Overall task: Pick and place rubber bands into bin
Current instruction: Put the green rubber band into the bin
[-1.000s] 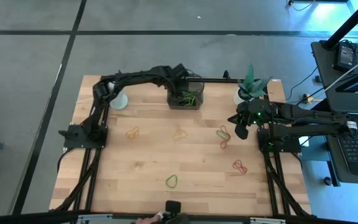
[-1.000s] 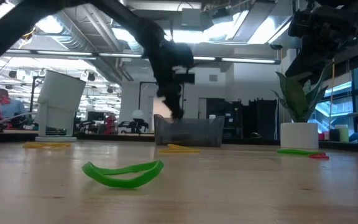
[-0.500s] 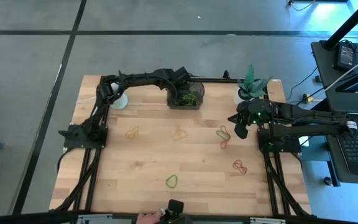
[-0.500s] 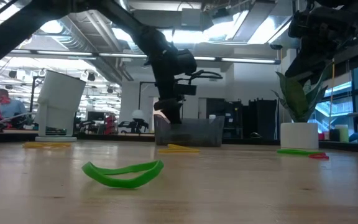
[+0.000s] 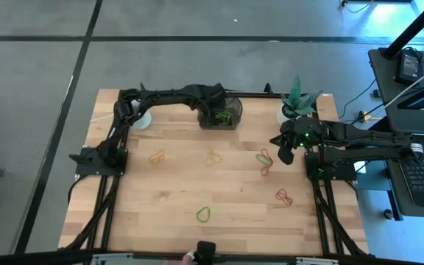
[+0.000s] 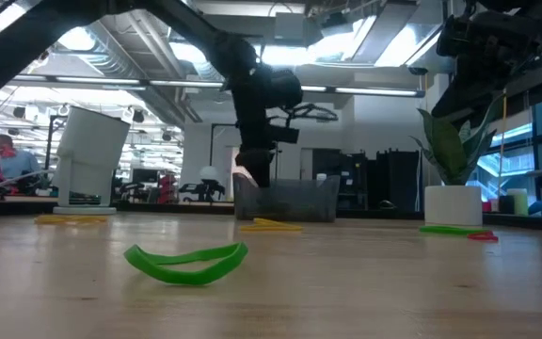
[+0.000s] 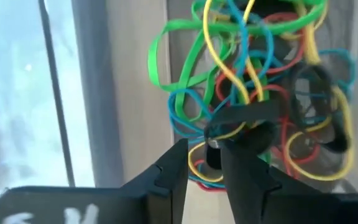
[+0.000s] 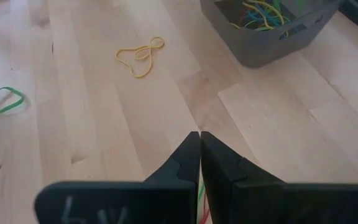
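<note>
Wooden surface [image 5: 168,199]: both arms and all items are carried on it. Left arm: reached across the far edge, its left gripper [image 7: 205,163] held over the bin [image 5: 220,112], the jaws seen a little apart in the left wrist view with nothing between them. Right arm: parked at the right side, its right gripper [image 8: 200,155] high over bare wood, the jaws pressed together and empty. Bin: dark, rectangular, directly beneath the left jaws, well apart from the right jaws. Rubber bands in the bin [image 7: 253,81]: a tangled heap of green, yellow, blue, red and black loops just beyond the left jaws. Loose rubber bands on the surface: a red and green pair [image 5: 264,160] just beside the right jaws; a yellow one [image 8: 140,54] ahead of the right jaws, between them and the bin; a green one [image 8: 7,99] farther off.
</note>
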